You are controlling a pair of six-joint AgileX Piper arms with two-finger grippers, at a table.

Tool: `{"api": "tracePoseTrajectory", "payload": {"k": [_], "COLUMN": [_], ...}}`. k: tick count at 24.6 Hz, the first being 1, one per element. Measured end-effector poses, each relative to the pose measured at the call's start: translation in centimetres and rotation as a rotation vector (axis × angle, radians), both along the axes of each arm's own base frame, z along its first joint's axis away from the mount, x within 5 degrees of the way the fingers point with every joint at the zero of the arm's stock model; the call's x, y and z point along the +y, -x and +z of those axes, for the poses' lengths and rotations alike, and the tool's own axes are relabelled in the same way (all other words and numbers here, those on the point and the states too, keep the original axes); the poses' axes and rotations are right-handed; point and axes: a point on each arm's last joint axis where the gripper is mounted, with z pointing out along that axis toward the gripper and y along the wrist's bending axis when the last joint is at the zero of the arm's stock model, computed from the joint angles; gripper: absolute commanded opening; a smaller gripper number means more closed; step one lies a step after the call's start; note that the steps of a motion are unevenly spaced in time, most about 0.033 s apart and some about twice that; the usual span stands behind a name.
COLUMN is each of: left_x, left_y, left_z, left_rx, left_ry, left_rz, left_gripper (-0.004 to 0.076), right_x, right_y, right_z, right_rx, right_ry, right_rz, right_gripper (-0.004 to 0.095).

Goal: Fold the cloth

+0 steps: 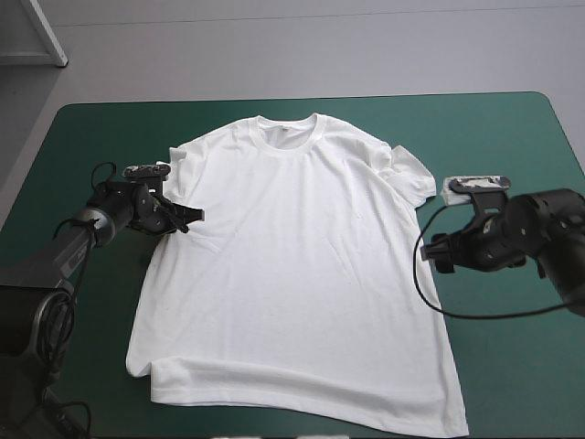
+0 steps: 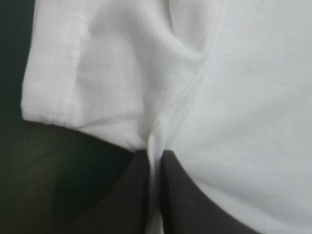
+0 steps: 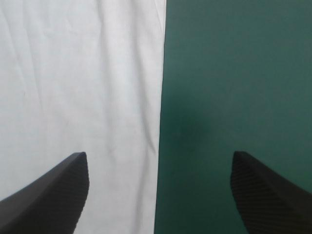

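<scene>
Lying spread flat and front up on the teal-green cover (image 1: 512,137), the T-shirt (image 1: 292,265) fills the middle of the table in the high view; its collar (image 1: 288,128) points toward the far edge and its hem (image 1: 302,402) lies close to the near edge; the left-side sleeve (image 1: 187,160) is rumpled, and the right-side sleeve (image 1: 407,174) is rumpled and partly folded on itself; the left gripper (image 1: 189,218) sits low at the shirt's left margin, just under the sleeve where it meets the body; the right gripper (image 1: 437,249) stands at the shirt's right side edge, below the rumpled sleeve.

In the left wrist view the left gripper (image 2: 153,156) has its black fingers (image 2: 122,204) drawn together all but fully, with a thin ridge of white cloth pinched between them; the pinch sits at the underarm, with the left-side sleeve (image 2: 87,73) and its stitched cuff on one side of the seam and the body of the T-shirt (image 2: 248,107) on the other; the teal-green cover (image 2: 29,175) shows beside the cuff.

In the right wrist view the right gripper (image 3: 158,154) is spread wide and has hold of nothing; one finger (image 3: 53,195) is over the T-shirt (image 3: 73,73), the other over the teal-green cover (image 3: 234,73); the shirt's straight side edge runs ahead between them.
</scene>
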Motion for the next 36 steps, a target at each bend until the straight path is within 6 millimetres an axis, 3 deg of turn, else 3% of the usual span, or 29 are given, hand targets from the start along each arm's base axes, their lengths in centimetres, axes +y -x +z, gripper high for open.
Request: {"api": "tracePoseTrajectory", "payload": {"k": [13,18,21,23,27,33,36], "left_x": [-0.1,-0.1,-0.1,-0.1,-0.1,0.0,0.2], "left_y": [0.1,0.1,0.1,0.1,0.2,0.5,0.7], "left_z": [0.0,-0.1,-0.1,-0.1,-0.1,1.2,4.7], "left_rx": [0.009,0.016,0.017,0.02,0.022,0.036,-0.022], "left_ry": [0.008,0.007,0.007,0.007,0.006,-0.013,-0.036], "left_rz": [-0.002,-0.002,-0.002,-0.002,-0.002,-0.012,-0.021], "left_gripper": [-0.0006,-0.0008,-0.0008,-0.0008,-0.0008,-0.001,-0.001], "right_x": [2.6,3.2,3.4,3.5,3.9,4.6,4.6], "right_y": [-11.7,-14.9,-15.8,-16.2,-16.4,-16.7,-17.1], "right_z": [-6.9,-9.7,-11.3,-11.8,-12.0,-11.4,-8.4], "right_rx": [0.019,0.036,0.065,0.074,0.079,0.101,0.063], "right_ry": [0.001,0.004,0.004,-0.007,-0.053,-0.108,-0.098], "right_rz": [0.02,0.017,0.002,-0.013,-0.021,0.015,0.036], "right_gripper": [0.0737,0.0737,0.0737,0.0664,0.0026,-0.0014,-0.0014]}}
